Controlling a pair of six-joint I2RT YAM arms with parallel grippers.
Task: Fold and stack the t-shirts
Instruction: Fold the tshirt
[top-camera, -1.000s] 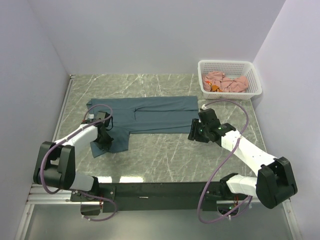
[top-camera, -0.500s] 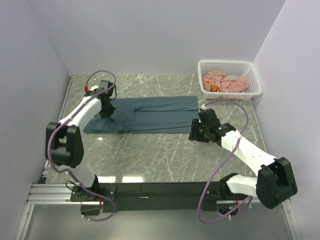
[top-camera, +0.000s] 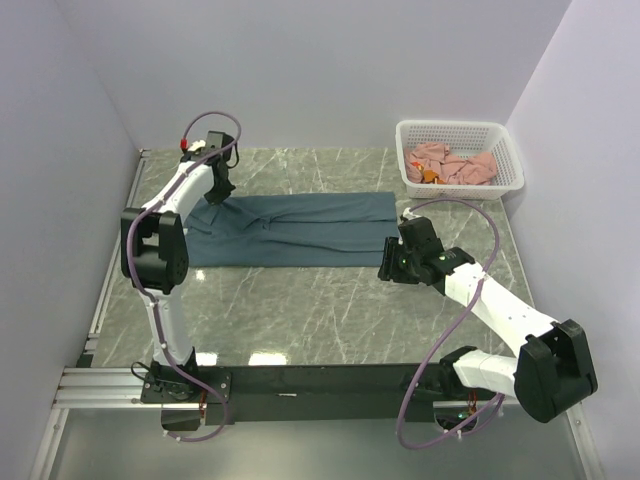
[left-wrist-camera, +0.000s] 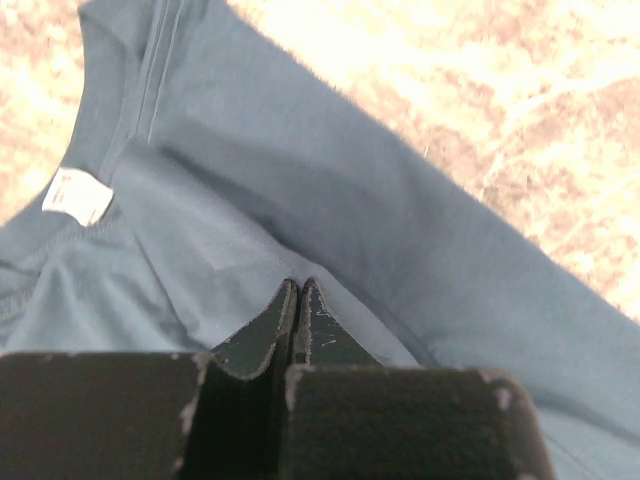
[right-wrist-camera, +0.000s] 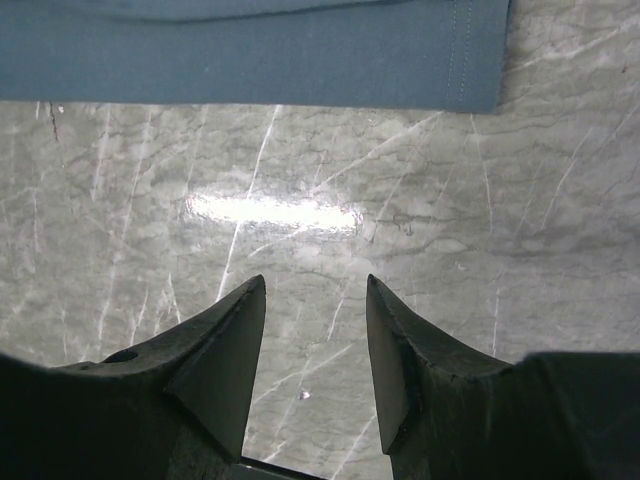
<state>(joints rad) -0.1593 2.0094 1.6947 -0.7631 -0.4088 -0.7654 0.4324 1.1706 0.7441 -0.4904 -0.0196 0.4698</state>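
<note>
Near the far left corner of the counter (top-camera: 330, 300) the left jaws are clenched, tips raised over the dark slate-blue t-shirt (top-camera: 300, 225) by its collar. I cannot tell whether cloth is nipped between them, but if it is, pulling away would likely drag the layers and spoil the long strip, which lies from the left edge past the middle. The right jaws stand released over bare counter just off the shirt's near right corner, so nothing pins that end and it could skew; the salmon-pink t-shirts (top-camera: 455, 165) lie in the basket (top-camera: 460, 125) at the far right corner.
</note>
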